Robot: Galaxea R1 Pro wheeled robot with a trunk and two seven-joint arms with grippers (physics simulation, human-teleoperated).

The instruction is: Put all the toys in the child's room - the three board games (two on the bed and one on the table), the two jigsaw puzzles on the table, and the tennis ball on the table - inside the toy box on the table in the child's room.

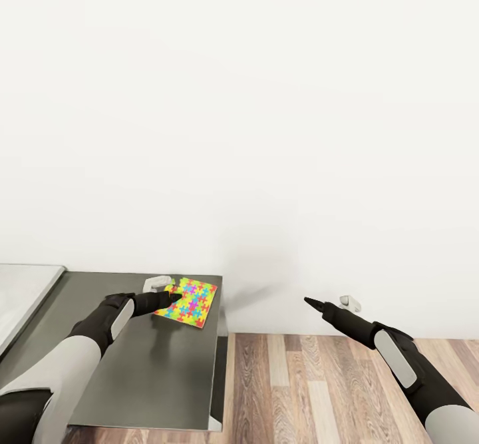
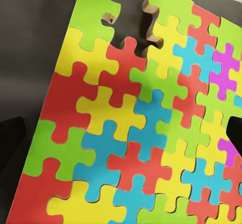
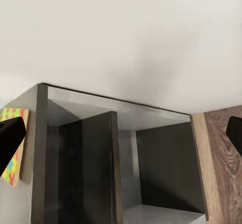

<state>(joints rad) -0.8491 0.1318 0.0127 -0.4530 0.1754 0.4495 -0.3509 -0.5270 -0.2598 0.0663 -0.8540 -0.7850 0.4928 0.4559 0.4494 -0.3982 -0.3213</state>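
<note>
Jigsaw puzzle cropped at frame edges

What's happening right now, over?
Left gripper at jigsaw puzzle on table, grip unclear. Right gripper over floor, apparently empty. Nothing in the way.

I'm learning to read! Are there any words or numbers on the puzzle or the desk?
None: no words, numbers or signs can be read anywhere.
The jigsaw puzzle has only plain coloured pieces, no print.
The dark grey desk corner, the wall and the wooden floor carry no labels.
</note>
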